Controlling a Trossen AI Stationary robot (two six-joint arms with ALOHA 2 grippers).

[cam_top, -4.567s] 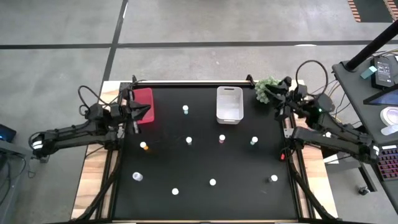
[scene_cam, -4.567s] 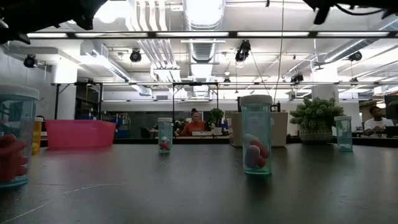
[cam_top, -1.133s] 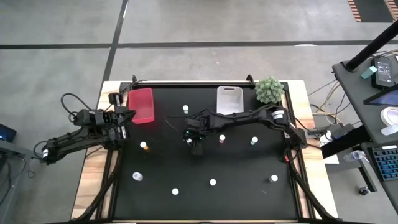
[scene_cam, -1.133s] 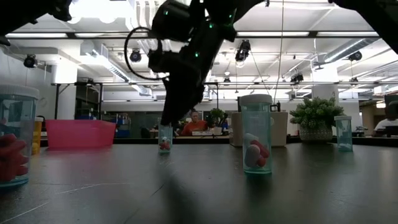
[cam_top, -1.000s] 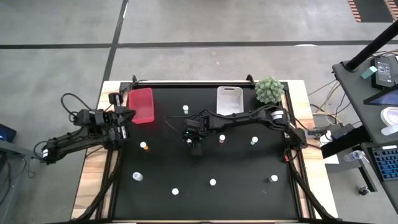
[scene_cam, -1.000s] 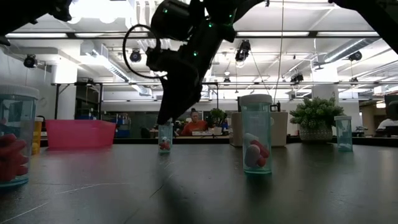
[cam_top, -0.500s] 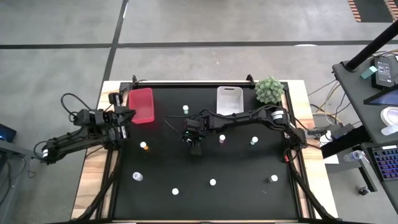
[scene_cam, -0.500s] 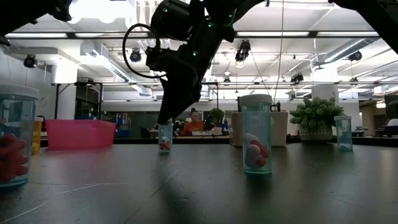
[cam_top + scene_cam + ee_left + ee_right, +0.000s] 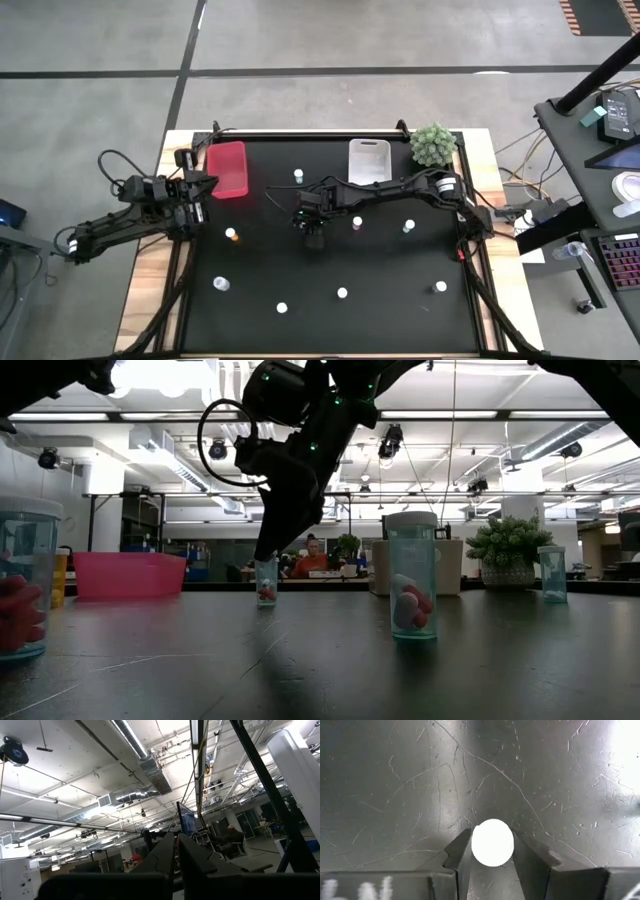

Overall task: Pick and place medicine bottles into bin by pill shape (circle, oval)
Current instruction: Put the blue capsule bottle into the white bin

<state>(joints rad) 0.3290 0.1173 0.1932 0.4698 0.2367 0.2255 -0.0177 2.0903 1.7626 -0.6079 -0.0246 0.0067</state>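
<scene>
Black and scratched, the surface (image 9: 380, 270) carries everything I work on, framed by pale wood at its edges.

My right tool (image 9: 492, 851) is closed on a medicine bottle (image 9: 492, 842): in the right wrist view its round white cap sits squarely between my two dark fingers (image 9: 462, 855), which touch it on both sides. From above, this tool (image 9: 309, 222) is stretched out to the middle of the surface, covering the bottle. The low view shows the same tool (image 9: 268, 555) coming down onto the clear vial (image 9: 266, 581), which stands upright on the surface with reddish pills inside.

Just beside my right tool, toward the arm's own base, stands a pinkish bottle (image 9: 357, 222), and farther that way a greenish one (image 9: 409, 227). Beyond the tool, toward the far edge, another white-capped bottle (image 9: 298, 176) stands near the white bin (image 9: 368, 166). The red bin (image 9: 227, 168) lies to the other side of that bottle, well apart from my right tool. An orange bottle (image 9: 231, 235) stands between my two tools. Four more bottles are spread along the near part of the surface, well apart from both tools. A green spiky plant ball (image 9: 433, 145) sits at the far corner past the white bin.

My left tool (image 9: 176, 851) waits off the surface's left edge, near the red bin, its fingers pressed together on nothing and pointing up toward the ceiling.
</scene>
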